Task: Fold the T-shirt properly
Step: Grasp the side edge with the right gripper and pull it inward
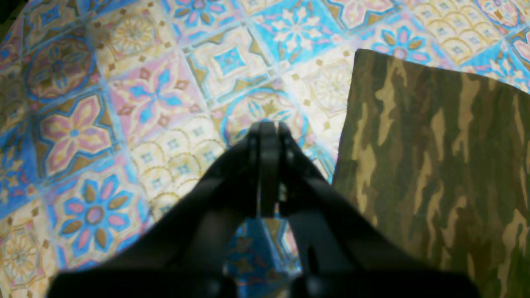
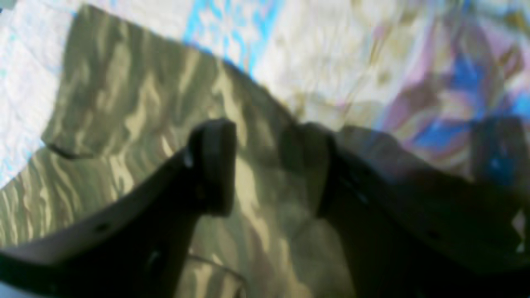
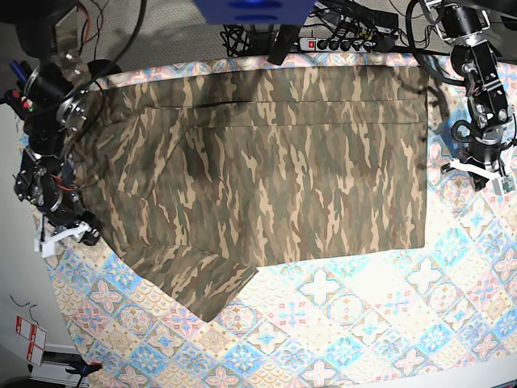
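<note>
The camouflage T-shirt [image 3: 266,162] lies spread flat over the far half of the table, with one sleeve [image 3: 194,283] pointing toward the front left. My left gripper [image 1: 268,129] is shut and empty over the tablecloth, just off the shirt's straight edge [image 1: 434,165]; in the base view it is at the right [image 3: 483,171]. My right gripper [image 2: 265,165] is open and hovers over the shirt [image 2: 136,103] near its edge; in the base view it is at the shirt's left side [image 3: 69,233]. The collar and label are hidden.
The pastel blue-pink patterned tablecloth [image 3: 363,323] covers the table and shows bare along the front and right. A blue chair with a black base stands behind the far edge. Arm bases stand at the far left [image 3: 48,89] and far right [image 3: 468,32].
</note>
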Motion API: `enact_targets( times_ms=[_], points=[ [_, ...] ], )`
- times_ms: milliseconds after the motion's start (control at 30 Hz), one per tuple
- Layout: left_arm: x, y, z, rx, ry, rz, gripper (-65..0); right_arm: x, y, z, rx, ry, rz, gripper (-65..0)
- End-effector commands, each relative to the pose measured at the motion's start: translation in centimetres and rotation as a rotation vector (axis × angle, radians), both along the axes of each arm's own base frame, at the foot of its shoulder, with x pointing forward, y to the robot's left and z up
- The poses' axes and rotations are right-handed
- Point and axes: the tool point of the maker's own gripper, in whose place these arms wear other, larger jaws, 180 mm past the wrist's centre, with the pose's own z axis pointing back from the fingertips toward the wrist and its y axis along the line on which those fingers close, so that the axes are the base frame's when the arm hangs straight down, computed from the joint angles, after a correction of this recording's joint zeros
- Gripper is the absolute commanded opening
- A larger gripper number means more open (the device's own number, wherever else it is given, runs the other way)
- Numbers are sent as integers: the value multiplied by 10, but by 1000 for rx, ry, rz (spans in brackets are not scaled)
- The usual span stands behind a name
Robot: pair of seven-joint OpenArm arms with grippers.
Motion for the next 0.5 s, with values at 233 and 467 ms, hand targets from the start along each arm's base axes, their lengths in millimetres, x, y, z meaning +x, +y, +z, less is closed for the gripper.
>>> enact_targets(
  times_ms=[233, 467],
  points=[
    [9, 7, 17, 36, -46, -8, -650, -7, -23, -7, 6, 42, -96, -386],
    [8, 8, 17, 40, -44, -6, -650, -10, -16, -15, -33, 83, -46, -386]
  ],
)
